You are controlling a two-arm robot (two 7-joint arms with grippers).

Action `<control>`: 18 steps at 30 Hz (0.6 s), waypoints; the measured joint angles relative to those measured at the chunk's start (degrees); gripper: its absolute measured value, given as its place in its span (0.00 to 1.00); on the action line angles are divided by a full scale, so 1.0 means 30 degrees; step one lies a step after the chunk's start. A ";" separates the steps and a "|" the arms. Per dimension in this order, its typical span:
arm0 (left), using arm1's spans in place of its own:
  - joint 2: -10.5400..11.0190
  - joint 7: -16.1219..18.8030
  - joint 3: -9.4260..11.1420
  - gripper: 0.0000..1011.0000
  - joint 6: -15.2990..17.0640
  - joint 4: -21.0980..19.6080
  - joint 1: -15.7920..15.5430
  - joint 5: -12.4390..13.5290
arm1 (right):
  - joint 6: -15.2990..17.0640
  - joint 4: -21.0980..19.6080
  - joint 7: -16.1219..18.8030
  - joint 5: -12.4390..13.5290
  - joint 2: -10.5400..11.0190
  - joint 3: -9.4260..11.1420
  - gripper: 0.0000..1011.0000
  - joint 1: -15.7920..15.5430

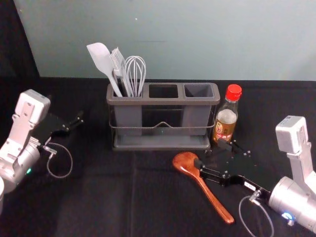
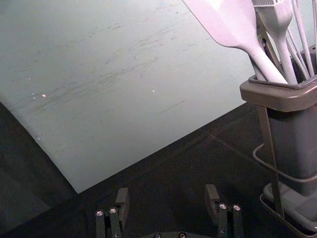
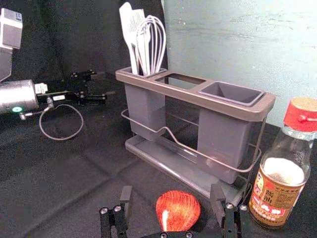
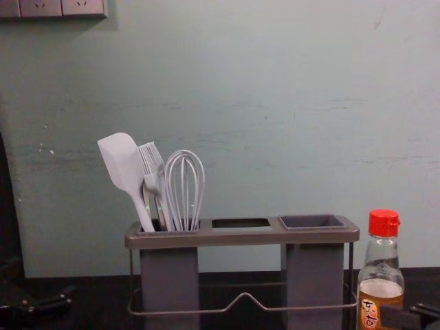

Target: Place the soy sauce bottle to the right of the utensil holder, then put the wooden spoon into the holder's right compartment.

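With the soy sauce bottle (image 1: 225, 123) just right of the utensil holder (image 1: 163, 100), I judge only the wooden spoon (image 1: 185, 162) remains, on the bench (image 1: 98, 197) by my wide-open, empty right hand (image 1: 211, 153); the right compartment (image 3: 224, 136) is empty, the left compartment (image 1: 129, 117) holds spatula (image 1: 101, 59), brush (image 1: 117, 60) and whisk (image 1: 135, 67), and my left hand (image 2: 167, 192) idles leftward, open, empty.

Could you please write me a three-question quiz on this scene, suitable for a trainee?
1. True or false: the soy sauce bottle stands to the right of the utensil holder.
2. Which compartment is the whisk in? A) left B) middle C) right
3. In a few words: where does the wooden spoon lie, and are the right gripper's fingers open or shut?

Key: 1. True. 2. A. 3. On the dark cloth in front of the holder; open.
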 joint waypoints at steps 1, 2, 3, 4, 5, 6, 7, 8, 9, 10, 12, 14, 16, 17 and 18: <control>0.0000 0.0000 0.0001 0.99 0.0000 0.0000 0.0001 0.0001 | 0.0003 -0.0005 0.0001 -0.0001 0.0005 0.0000 0.99 -0.0002; 0.0000 -0.0001 0.0000 0.99 0.0000 0.0000 0.0000 0.0000 | 0.0005 -0.0010 0.0001 0.0001 0.0012 0.0002 0.99 -0.0002; 0.0000 0.0000 0.0000 0.99 0.0000 0.0000 -0.0001 0.0001 | 0.0007 -0.0015 0.0001 0.0001 0.0015 0.0005 0.99 -0.0002; 0.0000 0.0000 0.0000 0.99 0.0000 0.0001 0.0000 0.0000 | 0.0011 -0.0019 0.0003 0.0002 0.0018 0.0004 0.99 -0.0005; 0.0001 0.0000 0.0001 0.99 -0.0001 0.0001 0.0000 0.0001 | 0.0017 -0.0027 0.0003 0.0003 0.0025 0.0006 0.99 -0.0004; 0.0000 0.0001 0.0001 0.99 -0.0001 0.0000 0.0000 0.0001 | 0.0023 -0.0036 0.0005 0.0005 0.0030 0.0008 0.99 -0.0004; 0.0000 0.0000 0.0000 0.99 -0.0001 0.0001 0.0000 0.0001 | 0.0027 -0.0038 0.0006 0.0006 0.0034 0.0009 0.99 -0.0005; 0.0000 0.0000 0.0001 0.99 0.0000 0.0001 -0.0001 0.0000 | 0.0031 -0.0042 0.0006 0.0006 0.0038 0.0011 0.99 -0.0005; 0.0001 0.0000 0.0001 0.99 -0.0001 0.0001 -0.0001 0.0001 | 0.0035 -0.0044 0.0006 0.0007 0.0040 0.0013 0.99 -0.0005; 0.0000 0.0000 0.0001 0.99 0.0000 0.0000 0.0000 0.0000 | 0.0045 -0.0050 0.0008 0.0008 0.0045 0.0015 0.99 -0.0006; 0.0000 -0.0001 0.0001 0.99 0.0000 0.0001 0.0000 0.0000 | 0.0057 -0.0059 0.0008 0.0010 0.0048 0.0020 0.99 -0.0005; 0.0000 0.0000 0.0000 0.99 0.0000 0.0001 0.0001 0.0000 | 0.0056 -0.0029 0.0025 0.0028 0.0030 0.0028 0.99 0.0004; 0.0000 0.0000 0.0000 0.99 0.0000 0.0000 0.0000 0.0001 | 0.0359 0.0064 0.0169 0.0254 0.0054 0.0091 0.99 0.0151; 0.0000 0.0000 0.0001 0.99 0.0000 0.0000 -0.0001 0.0000 | 0.0582 0.0106 0.0245 0.0365 0.0067 0.0091 0.99 0.0235; 0.0000 0.0000 0.0001 0.99 -0.0001 0.0000 0.0000 0.0001 | 0.1322 0.0130 0.0242 0.0547 0.0113 0.0061 0.99 0.0409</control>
